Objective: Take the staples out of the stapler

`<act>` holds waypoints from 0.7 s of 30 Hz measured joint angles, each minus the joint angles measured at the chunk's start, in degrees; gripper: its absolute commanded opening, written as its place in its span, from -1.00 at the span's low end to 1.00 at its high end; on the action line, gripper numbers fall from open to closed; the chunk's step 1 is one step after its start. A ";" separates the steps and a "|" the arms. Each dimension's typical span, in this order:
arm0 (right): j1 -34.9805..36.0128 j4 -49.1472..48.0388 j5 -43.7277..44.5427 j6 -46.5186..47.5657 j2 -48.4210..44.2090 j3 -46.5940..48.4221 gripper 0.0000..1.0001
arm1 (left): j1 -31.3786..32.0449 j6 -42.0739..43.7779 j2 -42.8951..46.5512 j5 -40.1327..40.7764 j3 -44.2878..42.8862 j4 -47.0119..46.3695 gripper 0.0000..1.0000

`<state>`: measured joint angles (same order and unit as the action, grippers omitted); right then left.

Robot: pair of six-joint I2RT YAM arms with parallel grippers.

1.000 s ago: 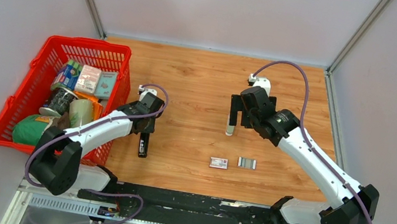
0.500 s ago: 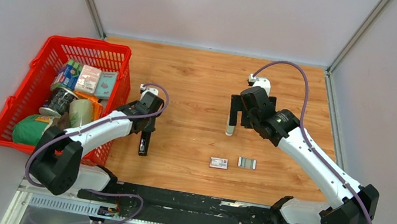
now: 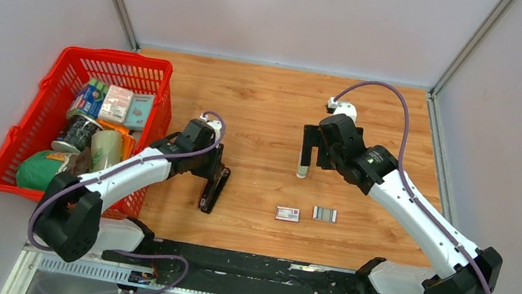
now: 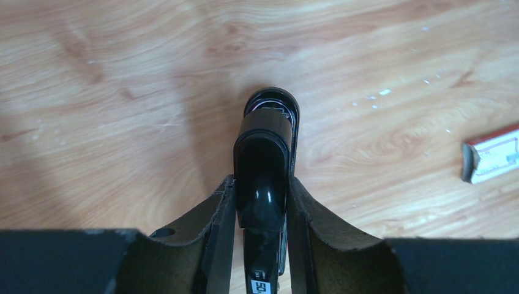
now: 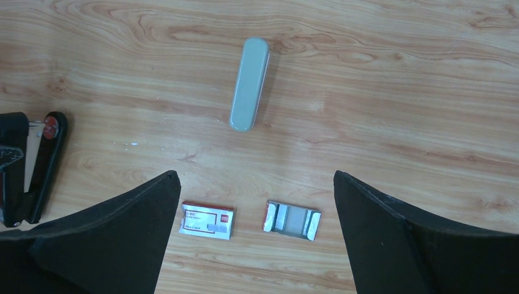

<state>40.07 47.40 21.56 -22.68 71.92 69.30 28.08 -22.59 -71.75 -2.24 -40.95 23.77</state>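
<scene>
A black stapler (image 3: 212, 191) is gripped between the fingers of my left gripper (image 3: 210, 171), held flat along the wooden table. In the left wrist view the stapler (image 4: 267, 147) fills the gap of the left gripper (image 4: 262, 205). It also shows at the left edge of the right wrist view (image 5: 37, 162). My right gripper (image 3: 308, 148) is open and empty above a grey stapler (image 3: 302, 170). In the right wrist view the right gripper (image 5: 255, 177) hangs wide open over the grey stapler (image 5: 250, 82). No loose strip of staples is in view.
A small printed white box (image 5: 207, 220) and an open cardboard tray (image 5: 292, 219) with silvery contents lie near the table's front (image 3: 287, 214). A red basket (image 3: 57, 78) full of groceries stands at the left. Grey walls enclose the table.
My left gripper has moved right with the black stapler and turned it. The right arm has hardly moved.
</scene>
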 measured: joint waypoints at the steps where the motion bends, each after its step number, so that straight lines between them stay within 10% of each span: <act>1: 0.00 -0.04 -0.28 0.00 -0.24 -0.07 1.00 | 0.39 0.28 -0.09 -1.11 -0.13 -0.24 -1.00; 6: 0.00 -0.15 -1.25 0.00 -1.36 -0.83 1.00 | 3.52 1.40 -2.99 -3.02 -1.05 -2.14 -1.00; 13: 0.00 -0.13 -1.75 0.00 -2.47 -1.55 1.00 | 7.50 1.95 -6.82 -1.88 -3.58 -3.23 -0.11; 21: 0.02 -0.13 -2.29 0.02 -2.60 -1.90 1.00 | 8.74 1.97 -7.13 -0.20 -4.02 -3.02 0.12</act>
<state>40.10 47.27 19.27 -22.65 69.32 67.40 36.82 -20.62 -78.87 -2.44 -44.97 20.75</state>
